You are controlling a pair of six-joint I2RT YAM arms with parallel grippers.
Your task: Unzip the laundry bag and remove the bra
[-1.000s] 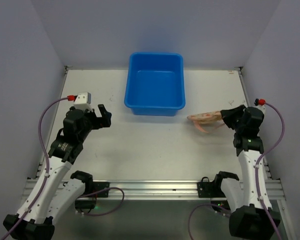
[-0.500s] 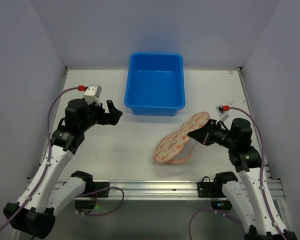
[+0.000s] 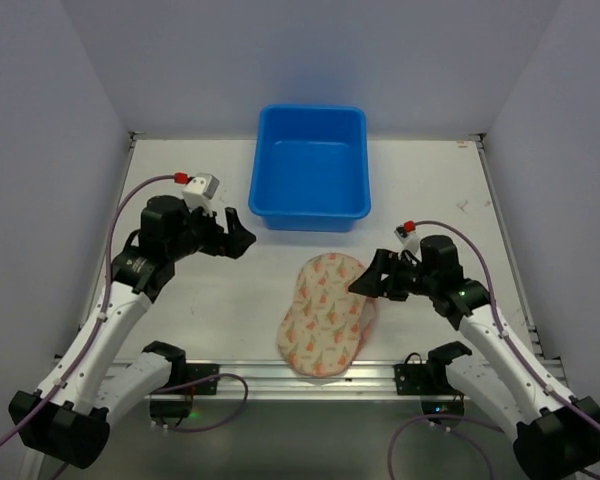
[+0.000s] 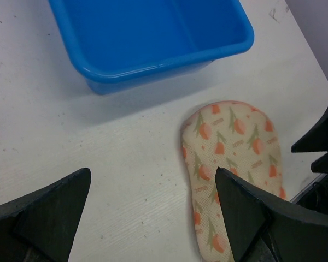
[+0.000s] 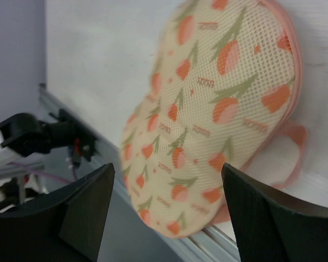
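The flat, peanut-shaped cream mesh laundry bag (image 3: pixel 323 315) with its orange-pink tulip print and pink zipper edging lies printed face up on the white counter (image 3: pixel 220 300). It sits just in front of the rectangular blue plastic tub (image 3: pixel 309 212) and apart from it, with its near end reaching the aluminium rail (image 3: pixel 280 378) at the counter's edge. Lying spread out between the two arms, it seems placed so that either one can reach its rim. The right fingers (image 5: pixel 82 202) hang spread wide at the bag's right-hand edge and grip nothing. The wrist view looks between them along the pink seam and onto a thin pink fabric loop (image 5: pixel 293 143) that pokes out beside the bag. That position suits a search for the zipper pull, though no pull can be picked out in any view. The left fingers (image 4: pixel 49 213) are also spread and empty, hovering over bare counter between the tub and the bag's far lobe. From there, I judge, they could pin the fabric down while the other arm draws the zipper. The seam shows no gap, so the bag looks zipped shut. The pale bra is nowhere in sight and is presumably inside it. The unzipping appears not yet begun, and the tub stands empty.
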